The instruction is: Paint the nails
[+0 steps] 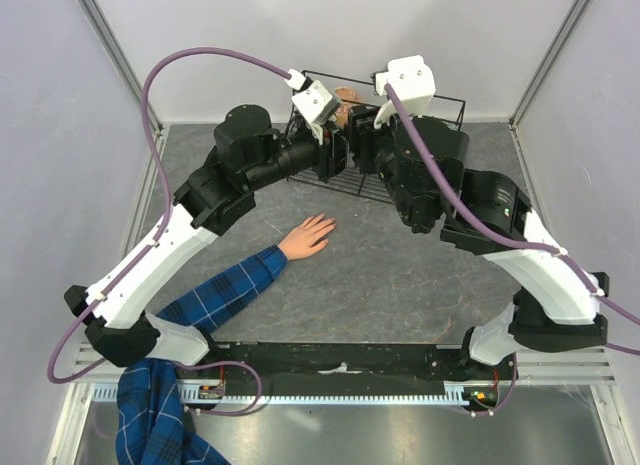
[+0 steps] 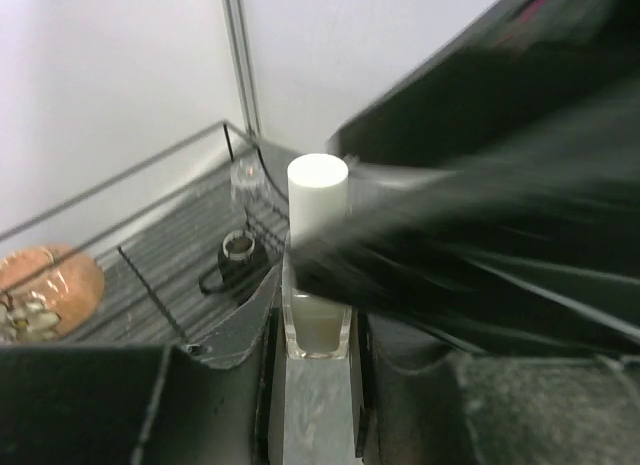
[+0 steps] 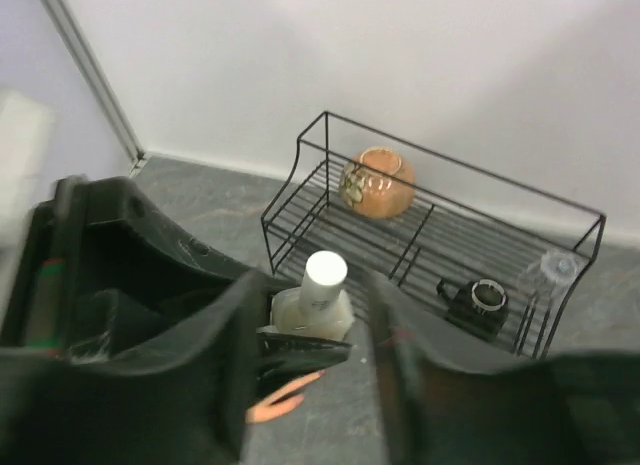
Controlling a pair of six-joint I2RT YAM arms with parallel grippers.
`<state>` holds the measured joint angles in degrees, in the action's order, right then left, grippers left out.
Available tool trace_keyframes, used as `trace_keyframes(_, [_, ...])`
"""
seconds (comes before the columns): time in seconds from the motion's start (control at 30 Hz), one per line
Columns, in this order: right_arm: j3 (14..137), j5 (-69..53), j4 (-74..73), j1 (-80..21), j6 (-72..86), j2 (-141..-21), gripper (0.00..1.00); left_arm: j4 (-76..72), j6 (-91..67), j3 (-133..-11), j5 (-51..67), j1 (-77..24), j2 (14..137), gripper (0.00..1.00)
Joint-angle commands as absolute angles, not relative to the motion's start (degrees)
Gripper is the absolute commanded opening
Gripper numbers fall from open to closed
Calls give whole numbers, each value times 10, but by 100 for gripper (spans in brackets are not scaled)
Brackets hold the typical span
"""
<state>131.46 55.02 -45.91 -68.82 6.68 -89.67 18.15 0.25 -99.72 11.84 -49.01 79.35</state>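
A light skin-coloured hand (image 1: 306, 235) with a blue plaid sleeve (image 1: 225, 290) lies flat on the table, its tiny pale nails (image 1: 329, 223) pointing right. My left gripper (image 1: 336, 153) is shut on a small clear bottle (image 2: 317, 320) with a white cap (image 2: 318, 193), held upright in front of the rack. My right gripper (image 3: 315, 287) is open, its jaws either side of the bottle (image 3: 318, 307), blurred. In the right wrist view two fingers of the hand (image 3: 280, 397) show below the bottle.
A black wire rack (image 1: 440, 110) stands at the back wall just behind both grippers. It holds an orange round pot (image 3: 377, 182), a small black jar (image 3: 478, 303) and a clear glass piece (image 3: 553, 268). Walls close in on the left and right.
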Motion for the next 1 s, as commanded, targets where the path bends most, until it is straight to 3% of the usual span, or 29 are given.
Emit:
trace_keyframes(0.0, [1244,355,-420,-666,80,-852,64,143,12,-963,260,-465,780,2])
trace_keyframes(0.13, [1193,225,-386,-610,76,-787,80,95,-67,-913,364,-392,740,2])
trace_keyframes(0.27, [1175,41,-369,-534,87,-755,85,-13,-204,-854,531,-317,711,2])
trace_keyframes(0.47, [1194,-222,-363,-446,149,-787,88,-200,-387,-805,652,-268,717,2])
trace_keyframes(0.57, [1187,-315,-318,-418,197,-804,82,-291,-460,-788,674,-266,726,2])
trace_keyframes(0.6, [1186,-323,-311,-412,208,-810,74,-303,-473,-787,678,-266,729,2])
trace_keyframes(0.7, [1167,-351,-279,-390,235,-812,62,-310,-486,-784,682,-266,729,2])
trace_keyframes(0.87, [1150,-422,-251,-381,264,-827,56,-308,-486,-786,679,-266,727,2])
trace_keyframes(0.97, [1136,-439,-244,-381,270,-830,47,-306,-487,-789,679,-266,730,2])
